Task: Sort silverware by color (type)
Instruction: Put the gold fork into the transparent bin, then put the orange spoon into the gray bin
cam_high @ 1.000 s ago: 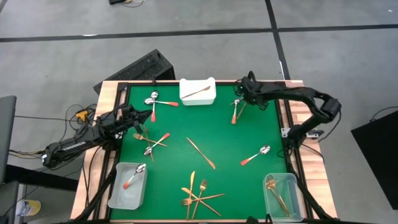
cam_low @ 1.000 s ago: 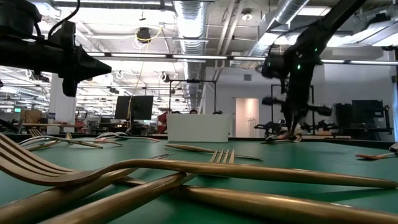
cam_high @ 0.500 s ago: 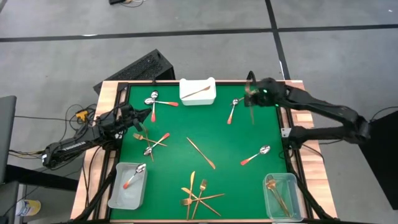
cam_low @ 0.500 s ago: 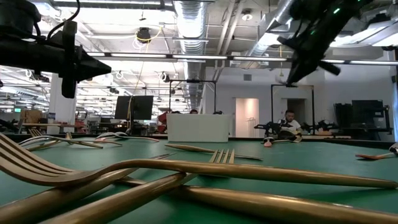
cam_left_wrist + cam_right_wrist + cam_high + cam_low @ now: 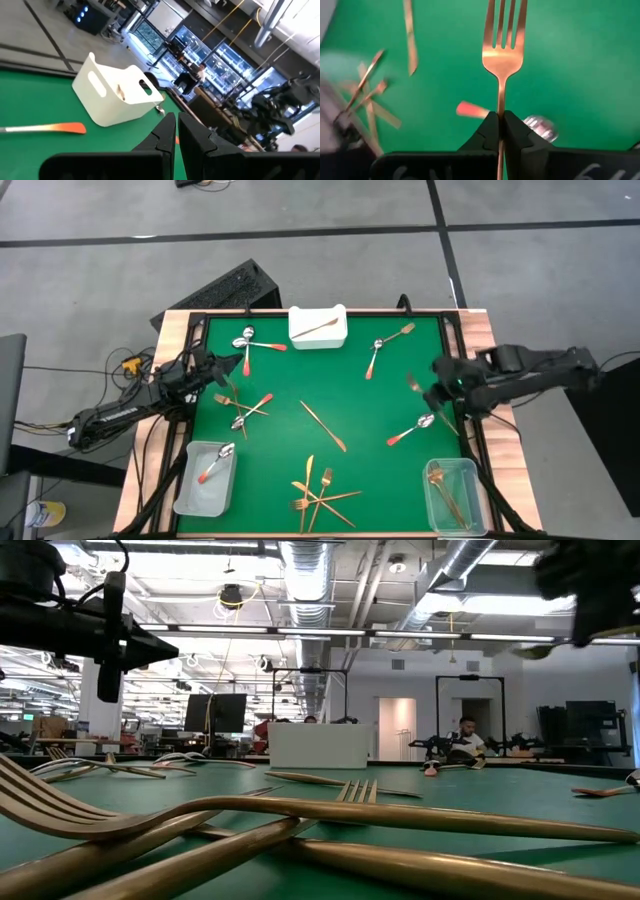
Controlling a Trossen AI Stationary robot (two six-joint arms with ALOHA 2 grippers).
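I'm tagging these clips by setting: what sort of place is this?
Probably an open-plan robotics lab or workshop: exposed ceiling ducts, a person seated among equipment, and a green table fitted with robot arms.

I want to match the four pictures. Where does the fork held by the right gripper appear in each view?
High: fork at the right gripper, above the green mat's right side.
Low: upper right, blurred.
Left wrist: not in it.
Right wrist: centre, tines forward.
Shared landmark: the red-handled spoon under it.
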